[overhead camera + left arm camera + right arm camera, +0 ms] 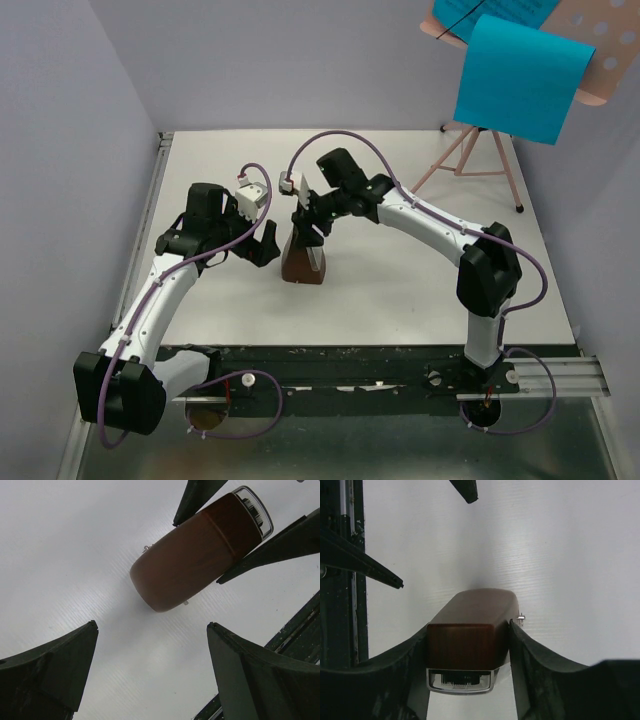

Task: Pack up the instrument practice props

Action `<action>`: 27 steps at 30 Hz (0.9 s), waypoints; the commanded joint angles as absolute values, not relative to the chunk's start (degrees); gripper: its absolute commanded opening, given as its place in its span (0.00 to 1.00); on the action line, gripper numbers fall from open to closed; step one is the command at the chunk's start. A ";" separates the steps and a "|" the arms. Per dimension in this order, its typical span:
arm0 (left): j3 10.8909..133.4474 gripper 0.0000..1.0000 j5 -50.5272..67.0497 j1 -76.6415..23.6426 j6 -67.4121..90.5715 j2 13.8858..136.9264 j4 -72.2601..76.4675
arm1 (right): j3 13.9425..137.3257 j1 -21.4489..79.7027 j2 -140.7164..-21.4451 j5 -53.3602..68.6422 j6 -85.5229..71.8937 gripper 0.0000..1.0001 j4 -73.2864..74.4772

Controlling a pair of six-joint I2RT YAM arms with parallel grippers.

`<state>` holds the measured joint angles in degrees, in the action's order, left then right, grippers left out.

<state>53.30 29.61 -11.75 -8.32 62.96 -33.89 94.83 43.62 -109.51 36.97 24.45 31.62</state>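
Gripping metronome block [468, 630] — R gripper [303, 228] atop
Jaws on both flanks, block upright; L gripper [263, 245] beside, open.

i see my right pincer [469, 627] with both fingers [540, 680] flush against the sides of the dark-brown block [470, 640], standing on the white counter [560, 555].
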 commanded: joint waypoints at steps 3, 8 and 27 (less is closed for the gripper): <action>53.26 0.98 31.99 -11.78 -8.61 62.93 -33.49 | 96.07 44.12 -110.83 27.29 11.89 0.33 25.50; 52.03 0.99 33.84 -12.13 -10.63 63.45 -30.86 | 92.03 42.63 -108.55 10.65 -2.96 0.00 23.20; 59.93 0.99 27.42 -24.17 -20.39 87.44 -21.01 | 81.74 29.09 -101.43 9.31 -25.22 0.00 25.58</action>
<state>54.96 27.38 -23.40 -18.50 83.57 -24.10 84.53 29.30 -101.75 9.74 -22.92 21.50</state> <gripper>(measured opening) 0.990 0.559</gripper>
